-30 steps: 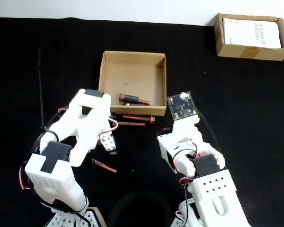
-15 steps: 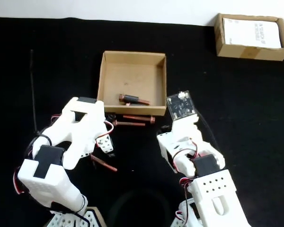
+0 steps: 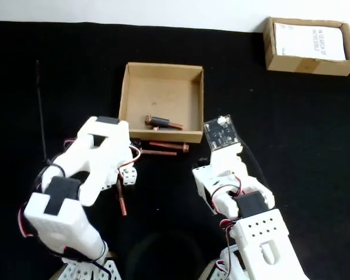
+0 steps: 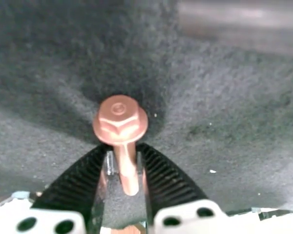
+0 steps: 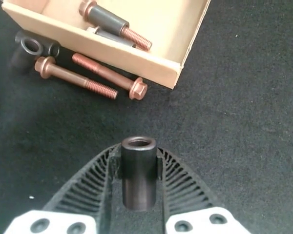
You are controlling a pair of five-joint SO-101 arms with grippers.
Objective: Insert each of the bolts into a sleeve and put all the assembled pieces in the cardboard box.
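2 loose bolts (image 5: 75, 77) beside cardboard box (image 5: 136, 66) edge, left claw (image 4: 122, 152) gripping a copper bolt (image 4: 120, 122), right claw (image 5: 138, 155) gripping a sleeve (image 5: 138, 181)

**Copper, black and tan**

The bolt (image 4: 120, 122) is coppery pink and the sleeve (image 5: 138, 170) matte black. Both pairs of jaws are black and ribbed, on white arms (image 3: 93, 157). The cardboard box (image 3: 163, 96) is plain tan, the worktop (image 3: 297, 151) black.
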